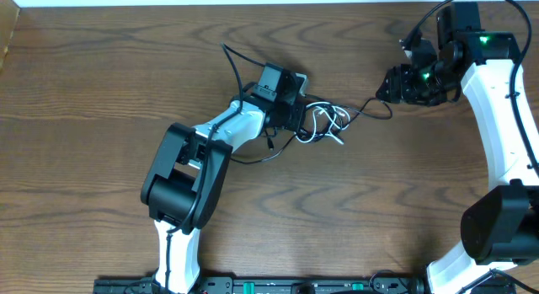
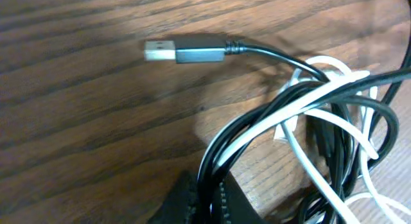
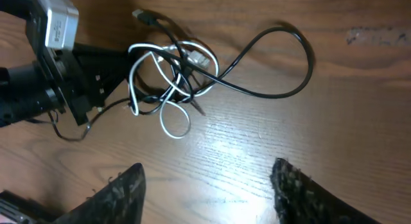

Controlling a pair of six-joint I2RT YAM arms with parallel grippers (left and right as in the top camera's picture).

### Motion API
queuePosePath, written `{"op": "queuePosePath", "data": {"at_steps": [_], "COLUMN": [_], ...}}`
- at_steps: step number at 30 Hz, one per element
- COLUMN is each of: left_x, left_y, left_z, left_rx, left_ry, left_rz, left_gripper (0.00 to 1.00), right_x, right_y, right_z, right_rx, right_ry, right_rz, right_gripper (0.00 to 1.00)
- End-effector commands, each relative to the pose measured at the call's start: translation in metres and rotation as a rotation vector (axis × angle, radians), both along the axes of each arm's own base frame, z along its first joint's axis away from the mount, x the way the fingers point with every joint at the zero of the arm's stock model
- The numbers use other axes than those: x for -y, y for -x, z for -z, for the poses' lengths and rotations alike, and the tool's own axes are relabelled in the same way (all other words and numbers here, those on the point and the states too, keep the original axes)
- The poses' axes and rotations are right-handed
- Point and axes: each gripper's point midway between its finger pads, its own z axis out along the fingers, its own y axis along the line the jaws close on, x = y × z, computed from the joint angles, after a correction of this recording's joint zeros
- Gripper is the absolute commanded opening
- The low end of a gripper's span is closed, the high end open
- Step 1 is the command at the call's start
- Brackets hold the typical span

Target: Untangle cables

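Observation:
The black cable (image 2: 257, 52) and the white cable (image 2: 276, 112) lie knotted in one tangle (image 1: 324, 124) on the wooden table (image 1: 101, 92). In the left wrist view the black cable's USB plug (image 2: 183, 51) lies free on the wood. My left gripper (image 2: 209, 201) is shut on black and white strands at the tangle's left edge, also seen in the overhead view (image 1: 290, 117). A loop of black cable (image 3: 263, 95) runs right from the tangle. My right gripper (image 3: 209, 185) is open and empty above bare wood, right of the tangle (image 1: 392, 85). A white loop (image 3: 172, 135) hangs out of the knot.
The left arm (image 1: 189, 163) stretches from the front edge to the tangle. The right arm (image 1: 501, 117) stands along the right side. A thin black arm wire (image 1: 232, 62) rises behind the left wrist. The table's left edge (image 1: 8, 41) shows at the far left.

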Motion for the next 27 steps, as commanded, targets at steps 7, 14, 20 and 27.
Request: {"op": "queuePosePath", "data": {"at_steps": [7,14,20,27], "left_x": [0.006,0.007,-0.001,0.013], "left_y": [-0.013,-0.005,-0.001,0.001], "left_z": [-0.107,-0.193,-0.209,-0.254], "left_rx": [0.067,-0.046,-0.165,-0.193], "left_ry": [0.195,0.513,0.63,0.82], "left_rz": [-0.135,-0.239,-0.253,-0.157], "left_gripper": [0.07,0.08,0.07,0.07], "right_x": [-0.051,-0.096,-0.106,-0.113], "right_y": [-0.013,-0.026,-0.024,-0.036], "right_z": [-0.019,-0.042,-0.045,-0.013], "right_rx": [0.126,0.247,0.248,0.136], "right_ry": [-0.096,-0.228,-0.257,-0.219], "right_rz": [-0.149,-0.24,-0.254,-0.105], "right_gripper": [0.46,0.5,0.52,0.58]}}
